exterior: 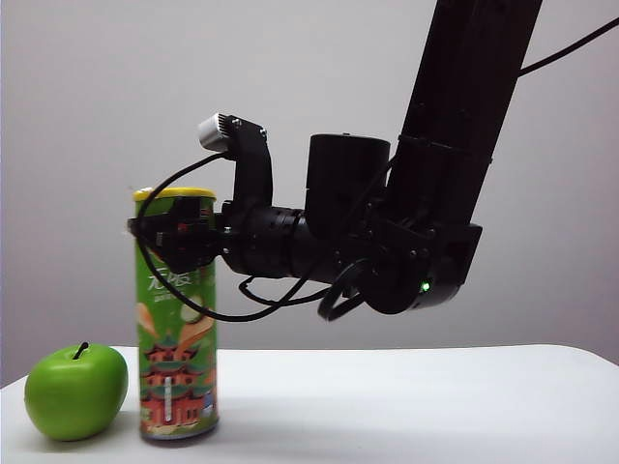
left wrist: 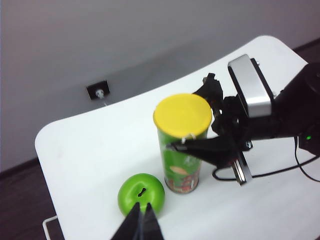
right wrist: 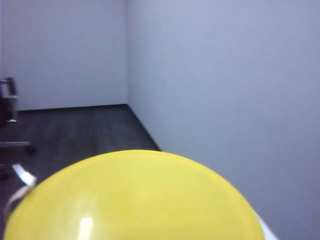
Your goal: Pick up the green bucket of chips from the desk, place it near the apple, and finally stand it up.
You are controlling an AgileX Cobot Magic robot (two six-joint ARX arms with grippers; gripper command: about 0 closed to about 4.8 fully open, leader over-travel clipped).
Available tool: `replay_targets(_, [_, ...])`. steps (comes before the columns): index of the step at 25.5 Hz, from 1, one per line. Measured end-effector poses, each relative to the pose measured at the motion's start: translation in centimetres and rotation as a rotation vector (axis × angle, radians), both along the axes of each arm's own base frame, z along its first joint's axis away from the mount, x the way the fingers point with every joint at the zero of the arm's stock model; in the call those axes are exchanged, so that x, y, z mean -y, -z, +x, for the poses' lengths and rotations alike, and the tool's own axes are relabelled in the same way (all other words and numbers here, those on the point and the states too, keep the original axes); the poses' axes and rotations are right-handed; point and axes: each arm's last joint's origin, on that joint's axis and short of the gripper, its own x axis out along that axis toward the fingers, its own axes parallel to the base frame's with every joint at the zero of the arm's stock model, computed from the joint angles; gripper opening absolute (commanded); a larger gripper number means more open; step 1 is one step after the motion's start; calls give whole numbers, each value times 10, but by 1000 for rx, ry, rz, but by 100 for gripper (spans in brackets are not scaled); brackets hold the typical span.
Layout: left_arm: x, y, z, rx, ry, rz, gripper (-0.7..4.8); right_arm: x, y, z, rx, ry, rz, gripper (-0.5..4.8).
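Observation:
The green bucket of chips (exterior: 177, 358) stands upright on the white desk (exterior: 406, 406), its yellow lid (right wrist: 135, 200) filling the lower part of the right wrist view. The green apple (exterior: 75, 391) sits close beside it, a small gap between them. My right gripper (exterior: 145, 232) reaches in level from the right and is shut on the can just under the lid; one of its fingers (left wrist: 200, 147) lies across the can (left wrist: 180, 165). My left gripper (left wrist: 141, 212) hangs shut and empty high above the apple (left wrist: 137, 192); it does not show in the exterior view.
The right arm's dark bulk and loose cables (exterior: 290, 295) hang over the desk's middle. The desk's rounded edge (left wrist: 42, 150) drops to dark floor, where a white frame (left wrist: 50, 227) stands. A wall socket (left wrist: 97, 91) is behind the desk.

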Motion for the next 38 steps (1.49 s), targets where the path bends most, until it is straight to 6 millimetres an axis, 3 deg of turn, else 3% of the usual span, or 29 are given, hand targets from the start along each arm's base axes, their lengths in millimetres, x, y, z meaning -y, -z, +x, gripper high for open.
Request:
replay_targets(6, [0, 1, -27, 148, -74, 18, -6, 1, 0, 1, 9, 12, -4, 206])
replay_targets(8, [0, 1, -26, 151, -73, 18, -6, 1, 1, 1, 8, 11, -4, 218])
replay_targets(11, [0, 1, -24, 144, -74, 17, -6, 1, 1, 2, 0, 12, -8, 284])
replay_targets(14, [0, 1, -25, 150, -73, 17, -6, 5, 1, 6, -47, 14, -1, 291])
replay_targets(15, [0, 1, -25, 150, -72, 17, -6, 6, 1, 7, -65, 12, 5, 351])
replay_targets(16, [0, 1, -25, 150, -72, 17, -6, 8, 1, 9, -86, 13, 14, 377])
replay_targets(18, [0, 1, -25, 150, -71, 16, -6, 9, 2, 10, -132, 7, 18, 376])
replay_targets(20, [0, 1, -25, 151, -72, 16, -6, 8, 5, 9, -157, -13, 2, 333])
replay_targets(22, [0, 1, -25, 153, -72, 16, -6, 8, 5, 9, -160, -20, 1, 352])
replay_targets(24, [0, 1, -24, 153, -71, 16, -6, 8, 5, 9, -160, -20, 1, 433])
replay_targets(28, [0, 0, -24, 156, -71, 16, -6, 8, 8, 7, -174, -55, -20, 437])
replay_targets(32, [0, 0, -24, 156, -71, 15, -6, 17, 17, -1, -216, -58, -55, 473])
replay_targets(38, [0, 0, -24, 156, -71, 15, -6, 43, 4, -10, -247, -28, -82, 479])
